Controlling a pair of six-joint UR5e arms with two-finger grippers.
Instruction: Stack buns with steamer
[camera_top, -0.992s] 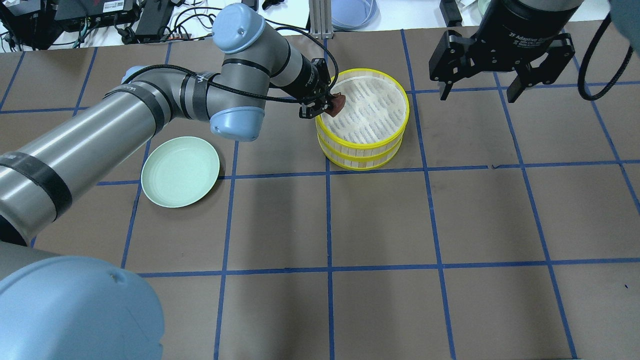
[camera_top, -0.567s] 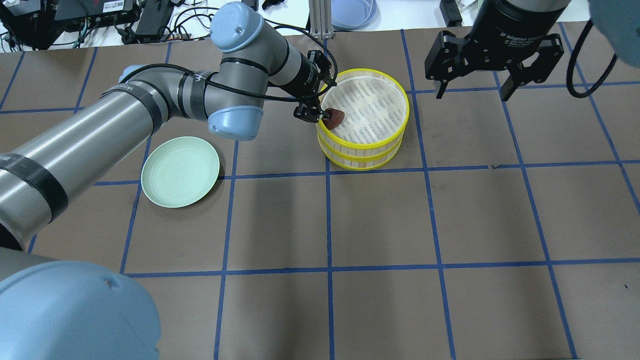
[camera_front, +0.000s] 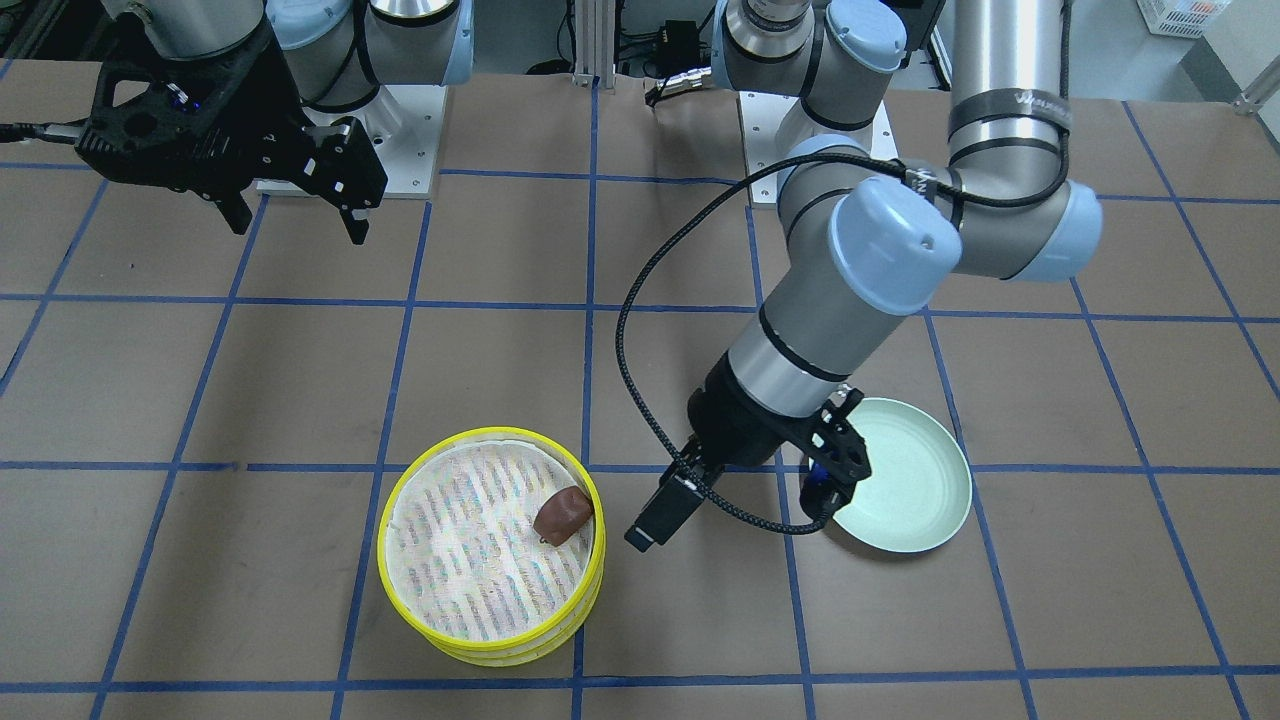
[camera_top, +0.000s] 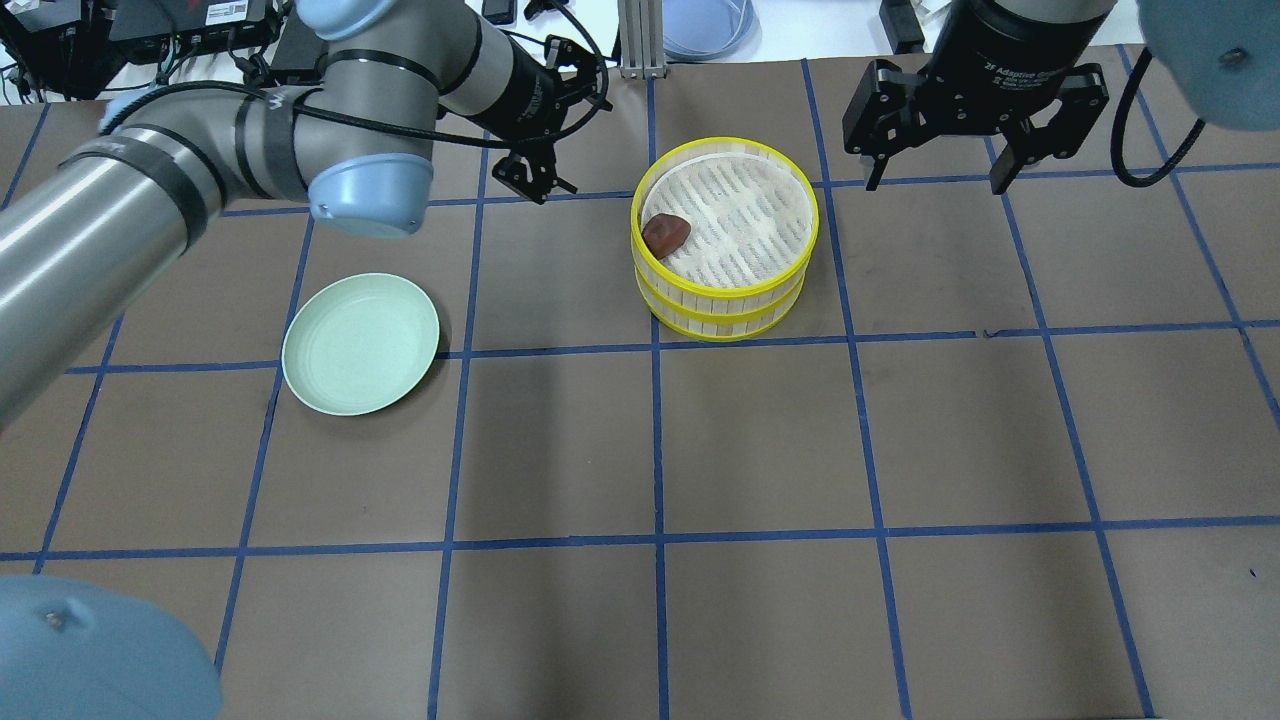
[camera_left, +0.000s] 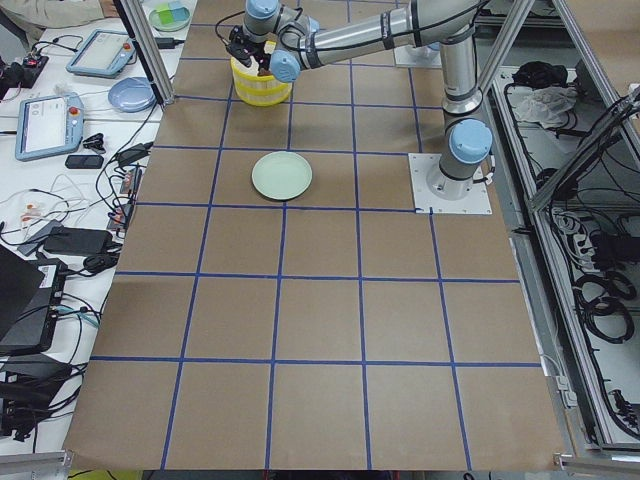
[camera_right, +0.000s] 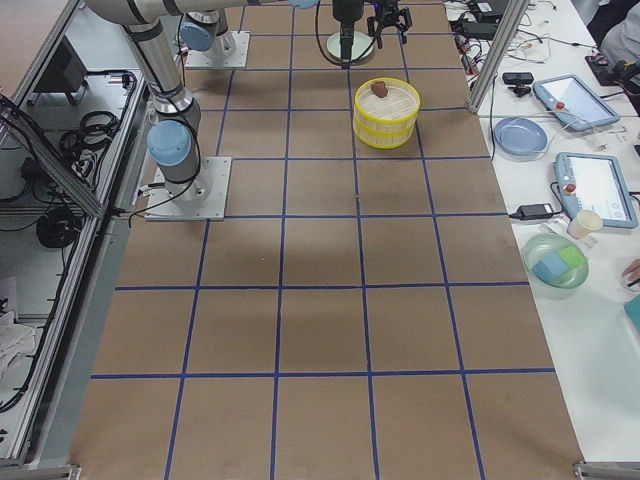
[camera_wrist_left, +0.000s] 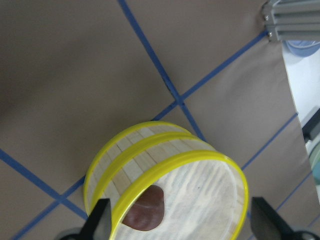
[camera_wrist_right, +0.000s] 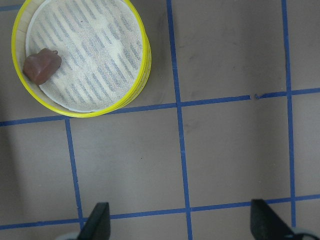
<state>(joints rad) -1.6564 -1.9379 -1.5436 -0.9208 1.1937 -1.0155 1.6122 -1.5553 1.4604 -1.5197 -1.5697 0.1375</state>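
Note:
The yellow-rimmed two-tier steamer (camera_top: 730, 318) stands at the table's far middle. The dark brown bun (camera_top: 665, 233) lies on its top mat by the left rim; it also shows in the front view (camera_front: 562, 513), the left wrist view (camera_wrist_left: 145, 215) and the right wrist view (camera_wrist_right: 42, 65). The cream-white bun is not in view. My left gripper (camera_top: 565, 145) is open and empty, raised to the left of the steamer (camera_front: 400, 590). My right gripper (camera_top: 935, 180) is open and empty, high to the steamer's right.
The pale green plate (camera_top: 360, 343) sits empty on the table left of the steamer, below my left arm. A metal post (camera_top: 635, 40), a light blue dish (camera_top: 705, 25) and cables lie beyond the far edge.
My left gripper has let go of the brown bun, which now rests in the steamer, and has pulled back to the left and up. The right gripper has shifted slightly.

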